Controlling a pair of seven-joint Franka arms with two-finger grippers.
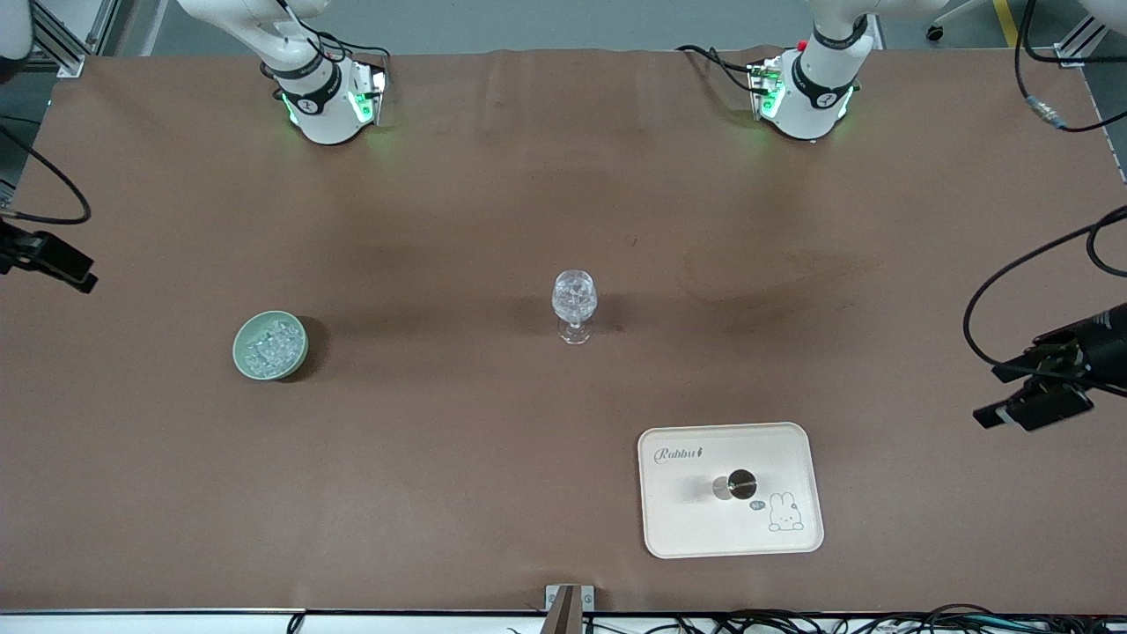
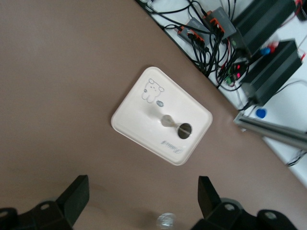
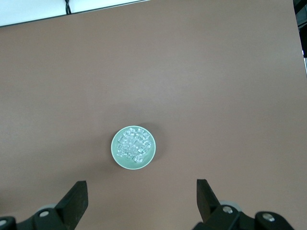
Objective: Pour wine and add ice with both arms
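A clear stemmed wine glass (image 1: 574, 304) stands upright mid-table. A pale green bowl (image 1: 239, 348) toward the right arm's end holds the ice (image 1: 271, 345), several small glassy lumps. On a cream tray (image 1: 687, 515), nearer the front camera, stands a dark-mouthed container (image 1: 738, 484); I cannot tell whether wine is in it. My left gripper (image 2: 142, 187) hangs open and empty high over the table, looking down on the tray (image 2: 136, 120), the container (image 2: 183, 129) and the glass (image 2: 166, 221). My right gripper (image 3: 141, 188) hangs open and empty high over the table beside the bowl (image 3: 115, 149) of ice (image 3: 134, 144).
Both arm bases (image 1: 326, 101) (image 1: 806, 97) stand at the table's back edge. My black grippers (image 1: 1052, 379) (image 1: 48, 255) jut in at both ends of the table. Cables and black boxes (image 2: 268, 52) lie off the table's edge near the tray.
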